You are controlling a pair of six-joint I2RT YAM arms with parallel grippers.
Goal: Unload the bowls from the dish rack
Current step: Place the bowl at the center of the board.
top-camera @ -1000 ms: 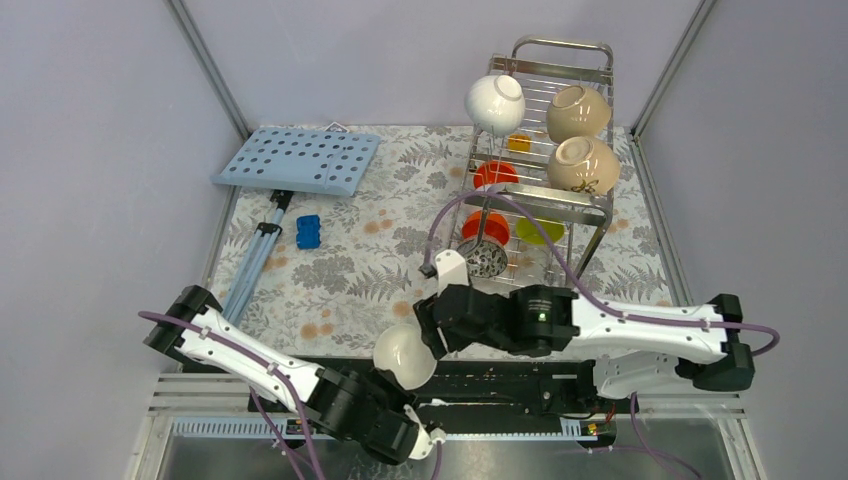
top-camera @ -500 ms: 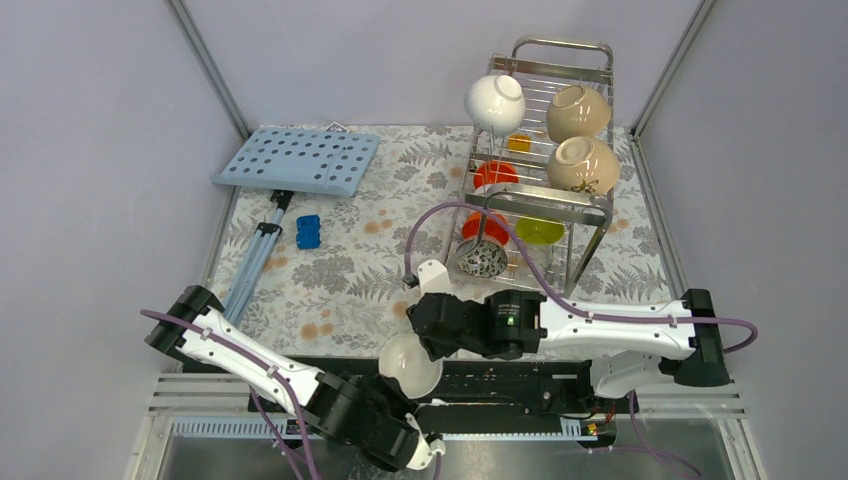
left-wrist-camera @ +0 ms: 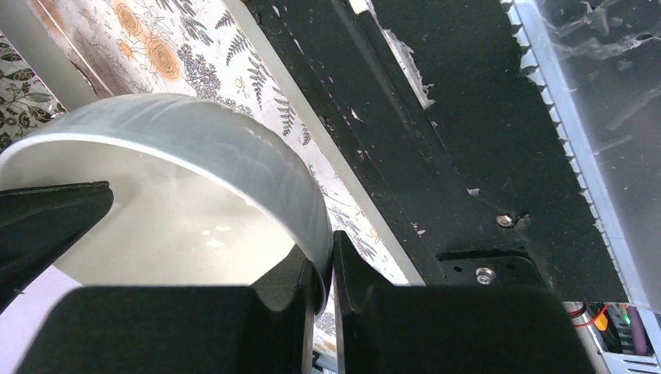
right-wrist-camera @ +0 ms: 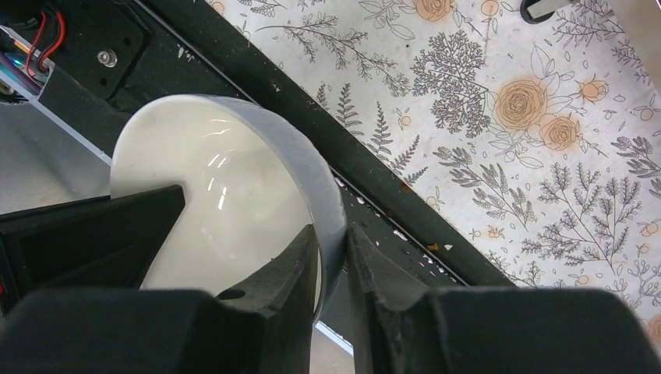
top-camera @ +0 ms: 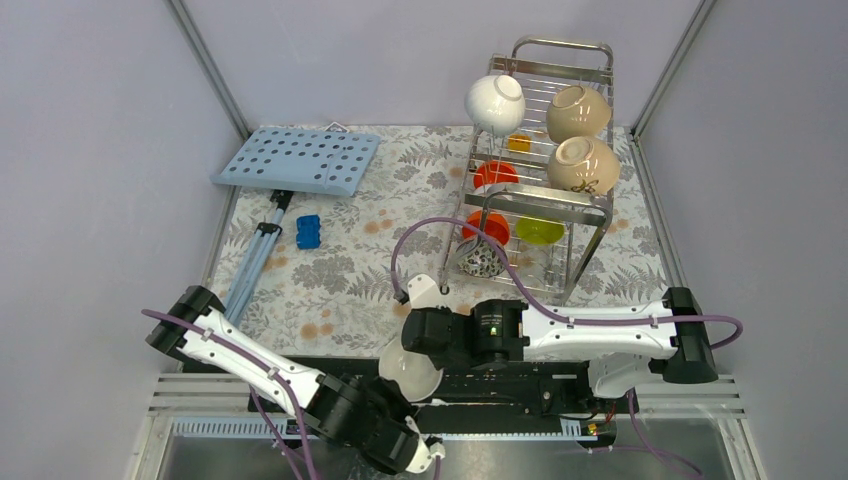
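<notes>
A glossy white bowl (top-camera: 410, 368) hangs over the black base rail at the near edge, held by both arms at once. My left gripper (left-wrist-camera: 327, 265) is shut on its rim, one finger inside the white bowl (left-wrist-camera: 179, 226) and one outside. My right gripper (right-wrist-camera: 334, 257) pinches another part of the rim of the same bowl (right-wrist-camera: 226, 195). The dish rack (top-camera: 562, 43) stands at the back right. It holds a white bowl (top-camera: 495, 102), two cream bowls (top-camera: 578, 112), two orange-red bowls (top-camera: 494, 175), a lime-green bowl (top-camera: 540, 231) and a speckled bowl (top-camera: 483, 260).
A light-blue perforated board (top-camera: 298, 160) lies at the back left, with a small blue block (top-camera: 308, 232) and folded blue-grey rods (top-camera: 258, 255) in front of it. A yellow-orange clip (top-camera: 519, 143) sits in the rack. The black base rail (top-camera: 520, 380) runs along the near edge.
My right arm has swung left and nearer, and its jaws have closed onto the white bowl's rim. The bowl has sunk slightly toward the near edge, still in my left gripper.
</notes>
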